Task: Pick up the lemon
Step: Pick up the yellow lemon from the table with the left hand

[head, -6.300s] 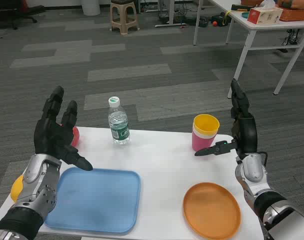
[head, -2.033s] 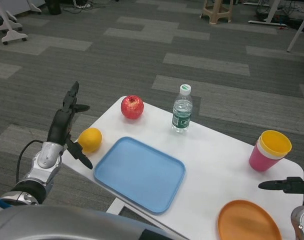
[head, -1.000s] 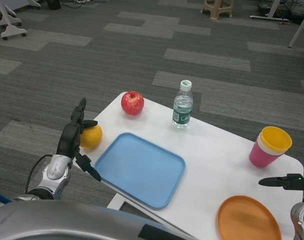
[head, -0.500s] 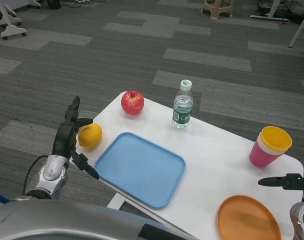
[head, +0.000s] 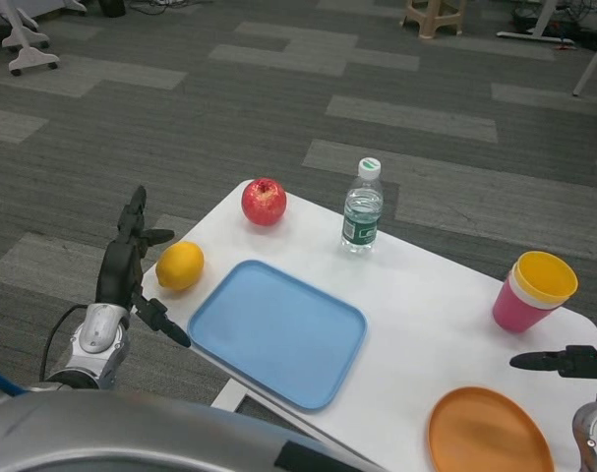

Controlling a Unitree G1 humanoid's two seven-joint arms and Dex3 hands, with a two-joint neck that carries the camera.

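Yellow against the white desk [head: 426, 324], the lemon [head: 180, 265] sits near the desk's left edge, just left of the blue tray [head: 276, 332], and that tray is our landmark here. Our left hand [head: 121, 270] is up just left of the lemon, beyond the tray's left corner, fingers spread apart and holding nothing; one fingertip reaches toward the lemon's top and another stretches below it toward the tray's near-left corner, though we cannot tell whether any of them touches the fruit. Behind the tray on its left side we see a red apple [head: 264, 201], and behind the tray toward its right a clear water bottle [head: 362, 207] stands upright with a white cap and a green label. Well to the right of the tray, stacked cups [head: 534, 292], yellow inside pink, stand near the desk's far-right edge. To the tray's near right lies an orange plate [head: 488, 433]. Our right hand [head: 564, 362] shows only as a dark sliver beyond the plate, right of the tray; we cannot tell how its fingers lie.
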